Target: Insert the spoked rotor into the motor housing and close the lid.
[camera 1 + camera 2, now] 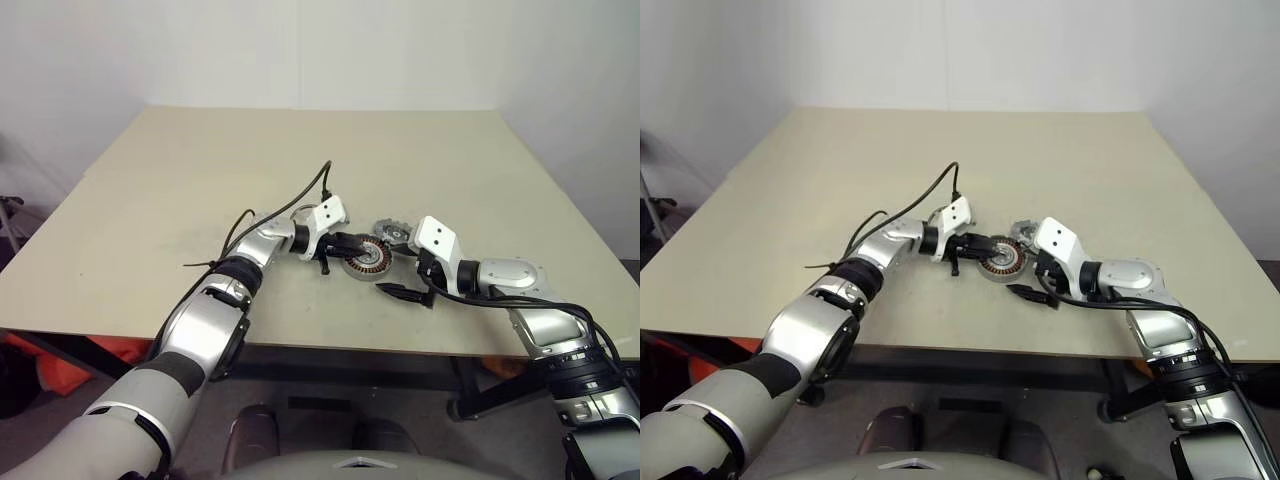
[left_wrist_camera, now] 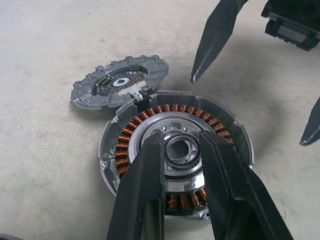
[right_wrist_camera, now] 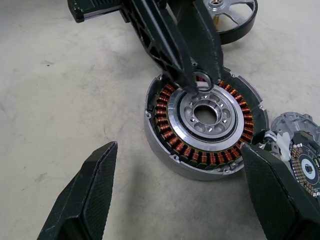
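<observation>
While the housing (image 3: 202,127) is lying flat on the table (image 1: 300,160) with its copper windings facing up, the two arms are crowding it from either side. Its open face seems to be kept upward so a part can drop onto the central hub. The left gripper (image 2: 182,145) is reaching across the housing, its jaws closed on a small separate ring, held above the housing near the raised hub at the centre. That hold is probably for setting the small ring on the hub.

The right gripper (image 3: 180,192) is hanging just beside the housing's near rim with jaws spread wide, holding nothing, one finger on each side of the body as if getting ready to brace it.

The rotor (image 3: 232,17), shiny and spoked, is sitting on the table just beyond the housing, behind the left fingers (image 3: 187,60), not yet inserted. A flat toothed disc with a circuit board in it (image 2: 120,87), likely the lid lying inside-up, is resting against the housing's edge.
</observation>
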Tool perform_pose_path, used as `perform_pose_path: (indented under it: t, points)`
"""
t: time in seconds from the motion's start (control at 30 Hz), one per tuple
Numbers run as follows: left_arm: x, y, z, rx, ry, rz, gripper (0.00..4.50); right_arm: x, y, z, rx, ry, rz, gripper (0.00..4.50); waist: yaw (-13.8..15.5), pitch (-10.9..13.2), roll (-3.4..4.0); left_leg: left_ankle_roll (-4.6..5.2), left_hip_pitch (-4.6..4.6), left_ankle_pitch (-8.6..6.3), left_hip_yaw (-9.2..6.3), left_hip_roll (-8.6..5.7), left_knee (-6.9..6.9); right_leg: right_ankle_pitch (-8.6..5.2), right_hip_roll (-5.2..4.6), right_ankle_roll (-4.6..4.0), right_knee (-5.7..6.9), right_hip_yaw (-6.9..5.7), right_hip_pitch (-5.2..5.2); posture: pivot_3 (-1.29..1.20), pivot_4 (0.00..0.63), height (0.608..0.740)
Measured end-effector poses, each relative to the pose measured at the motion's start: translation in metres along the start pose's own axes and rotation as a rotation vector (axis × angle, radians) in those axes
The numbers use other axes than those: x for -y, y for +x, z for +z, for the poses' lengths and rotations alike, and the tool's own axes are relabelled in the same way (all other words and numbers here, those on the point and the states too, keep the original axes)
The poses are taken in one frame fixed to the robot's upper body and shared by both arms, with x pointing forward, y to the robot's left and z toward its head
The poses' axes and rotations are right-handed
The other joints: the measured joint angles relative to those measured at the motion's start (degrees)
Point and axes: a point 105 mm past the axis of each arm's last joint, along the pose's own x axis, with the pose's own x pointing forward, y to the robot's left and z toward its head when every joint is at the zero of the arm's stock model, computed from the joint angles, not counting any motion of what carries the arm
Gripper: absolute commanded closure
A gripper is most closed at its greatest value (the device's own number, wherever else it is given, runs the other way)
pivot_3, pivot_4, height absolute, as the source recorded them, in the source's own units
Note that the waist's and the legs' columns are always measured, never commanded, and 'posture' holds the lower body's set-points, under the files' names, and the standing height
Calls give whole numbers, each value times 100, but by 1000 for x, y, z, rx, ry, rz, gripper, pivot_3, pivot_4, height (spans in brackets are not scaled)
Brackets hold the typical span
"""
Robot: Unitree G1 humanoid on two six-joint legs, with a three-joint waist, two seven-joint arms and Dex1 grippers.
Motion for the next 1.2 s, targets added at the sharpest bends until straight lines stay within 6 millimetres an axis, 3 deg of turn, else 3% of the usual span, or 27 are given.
perform_pose_path:
  t: [0.37, 1.17, 1.2]
  points:
    - [6, 14, -3, -24, -8, -3, 3835, -1, 0, -2, -2, 3, -8, 68, 7, 1, -1, 3, -4, -2, 0, -2, -1, 0, -4, 0, -5, -4, 0, 0, 0, 740]
    - [-5, 15, -7, -52, -4, 103, 3835, -2, -1, -3, -8, 13, -15, 68, 9, 1, -2, 7, -7, -4, -1, -6, -4, 2, -9, 5, -18, -7, 2, 0, 0, 740]
    - [-4, 15, -7, -51, -6, 95, 3485, -2, -1, -2, -5, 8, -16, 68, 9, 1, -2, 7, -7, -4, -1, -6, -4, 2, -9, 5, -19, -7, 2, 0, 0, 740]
